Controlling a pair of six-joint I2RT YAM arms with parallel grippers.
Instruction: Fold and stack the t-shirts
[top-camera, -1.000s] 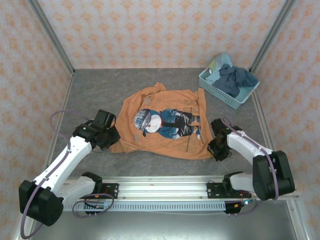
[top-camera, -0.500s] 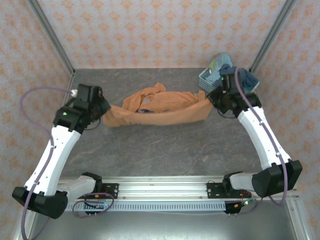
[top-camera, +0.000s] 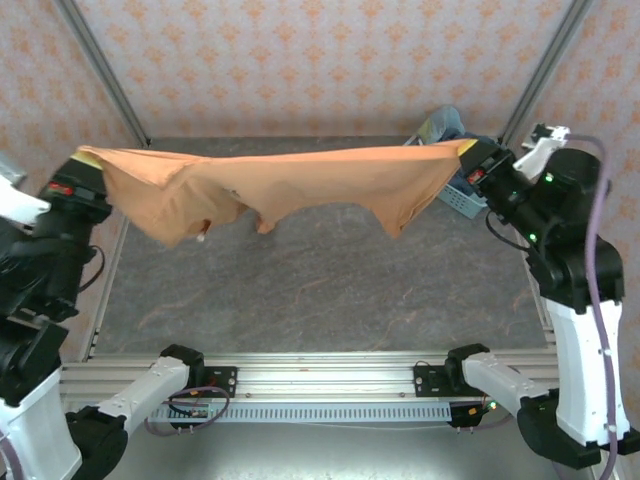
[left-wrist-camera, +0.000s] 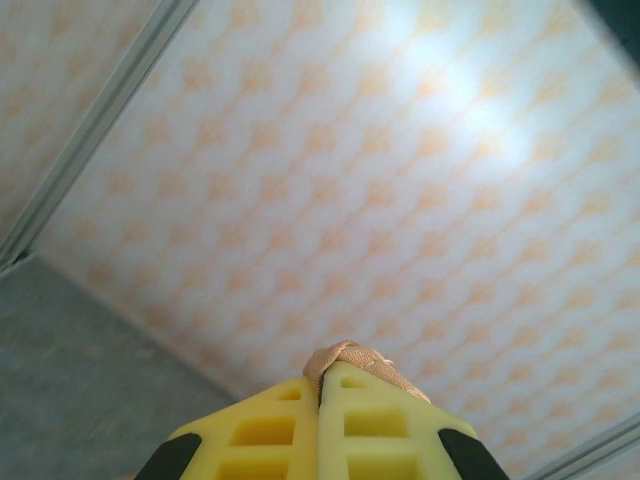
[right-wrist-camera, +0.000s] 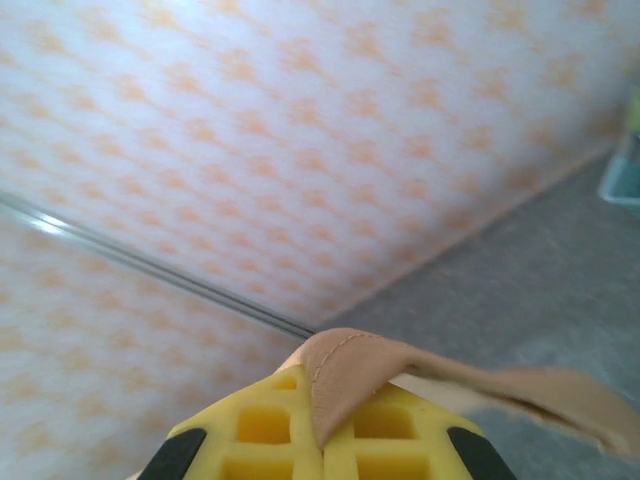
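The orange-tan t-shirt (top-camera: 300, 185) hangs stretched in the air across the table, its print side hidden. My left gripper (top-camera: 88, 158) is shut on its left corner, high at the left. My right gripper (top-camera: 470, 152) is shut on the right corner, high at the right. In the left wrist view a pinch of tan cloth (left-wrist-camera: 345, 356) pokes out between the yellow fingers (left-wrist-camera: 270, 430). In the right wrist view a hemmed fold of the t-shirt (right-wrist-camera: 350, 375) lies over the closed yellow fingers (right-wrist-camera: 250, 425). Blue t-shirts (top-camera: 447, 122) lie in the basket behind the right arm.
A light-blue lattice basket (top-camera: 458, 195) stands at the back right, partly hidden by the right arm. The grey table (top-camera: 320, 290) lies under the hanging shirt. Patterned walls and metal posts enclose the space.
Both arms have risen and spread apart, lifting the orange-tan t-shirt off the table until it hangs stretched between them. The right gripper closed on its corner at the start.
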